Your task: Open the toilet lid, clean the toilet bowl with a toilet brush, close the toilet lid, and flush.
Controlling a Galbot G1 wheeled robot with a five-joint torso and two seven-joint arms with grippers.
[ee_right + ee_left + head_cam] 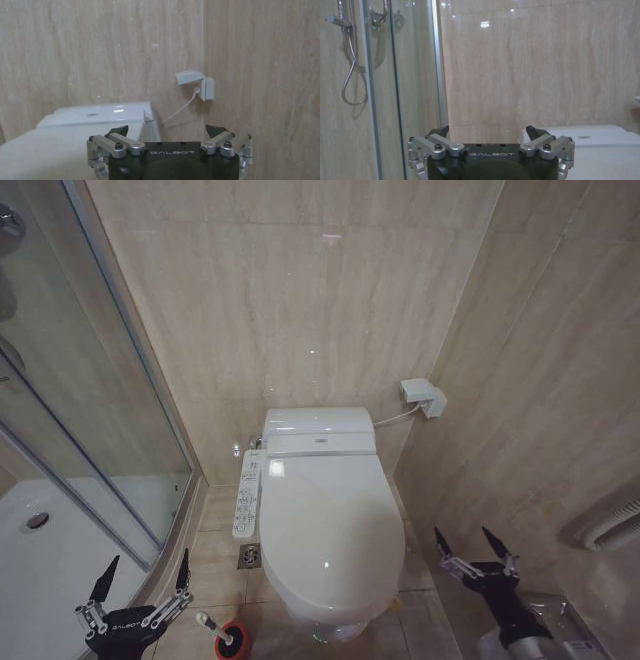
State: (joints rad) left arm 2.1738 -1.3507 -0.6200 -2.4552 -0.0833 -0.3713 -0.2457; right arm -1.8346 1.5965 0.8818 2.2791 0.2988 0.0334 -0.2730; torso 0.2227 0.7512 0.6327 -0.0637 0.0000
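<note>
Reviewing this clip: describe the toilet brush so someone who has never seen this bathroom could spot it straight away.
Start at the white toilet with its toilet lid closed, in the corner of the beige tiled walls. On the floor beside its front, towards the shower glass and near the left gripper, a squat red holder stands. The toilet brush is the thin white stick leaning out of it, far slimmer than anything nearby.

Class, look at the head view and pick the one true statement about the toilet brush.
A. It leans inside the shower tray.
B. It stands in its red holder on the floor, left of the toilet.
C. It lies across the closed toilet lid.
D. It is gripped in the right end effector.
B: the toilet brush sits in the red holder on the floor, beside the closed toilet lid, with both end effectors open and empty.
</note>
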